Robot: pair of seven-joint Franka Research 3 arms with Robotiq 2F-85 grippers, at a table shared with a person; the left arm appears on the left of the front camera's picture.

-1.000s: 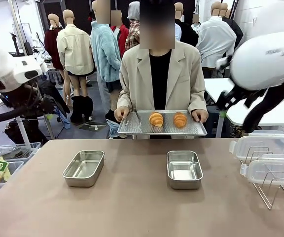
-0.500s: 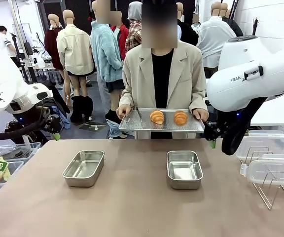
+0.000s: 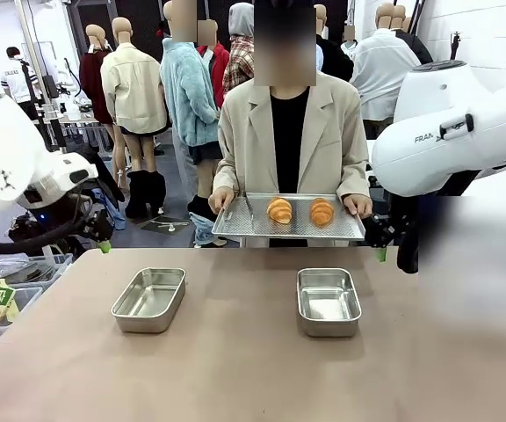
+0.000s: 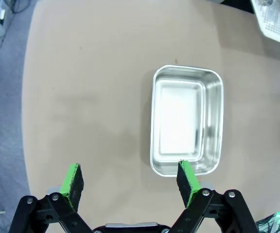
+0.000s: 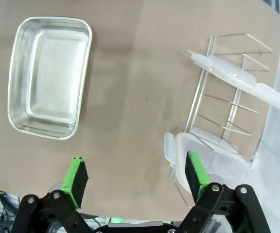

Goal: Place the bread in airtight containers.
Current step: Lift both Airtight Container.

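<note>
Since a second ago the right arm [image 3: 451,141] has swung inward over the table [image 3: 235,369]. Front: a person [image 3: 288,132] holds a tray [image 3: 235,230] with 2 rolls [image 3: 278,211] behind 2 empty tins [image 3: 149,299]. Left wrist: the left gripper [image 4: 129,170] gapes open above 1 tin's end. Right wrist: the right gripper [image 5: 135,162], open and empty, hangs between a tin and racked lids [image 5: 227,75].

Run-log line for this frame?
left gripper: open | right gripper: open | left tin, right tin: empty | bread: on person's tray

Robotics lab: white left arm [image 3: 7,167] and right arm [image 3: 464,132] flanking a brown table [image 3: 235,369].
</note>
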